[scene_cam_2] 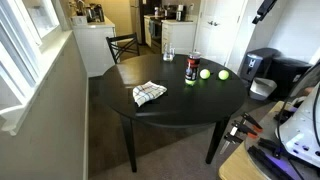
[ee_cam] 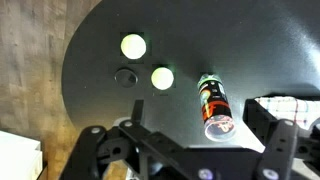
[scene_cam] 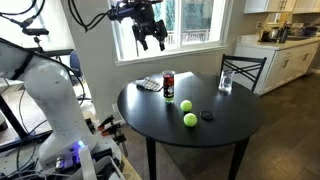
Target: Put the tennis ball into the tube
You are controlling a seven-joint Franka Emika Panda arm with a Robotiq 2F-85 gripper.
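Altogether two tennis balls point(ee_cam: 133, 45) point(ee_cam: 162, 78), one tube point(ee_cam: 214, 105).

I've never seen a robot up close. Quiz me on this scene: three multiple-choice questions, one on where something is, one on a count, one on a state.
1. Where does the red-and-dark ball tube stand?
A. on the round black table
B. on the floor
C. on a shelf

2. How many fuzzy yellow-green tennis balls lie there?
A. one
B. four
C. two

3. What is the claw doing?
A. gripping a ball
B. hanging open and empty
C. shut on the tube

Answers:
1. A: in both exterior views the tube is upright on the tabletop.
2. C: the wrist view shows exactly two.
3. B: its fingers are spread apart high above the table, holding nothing.
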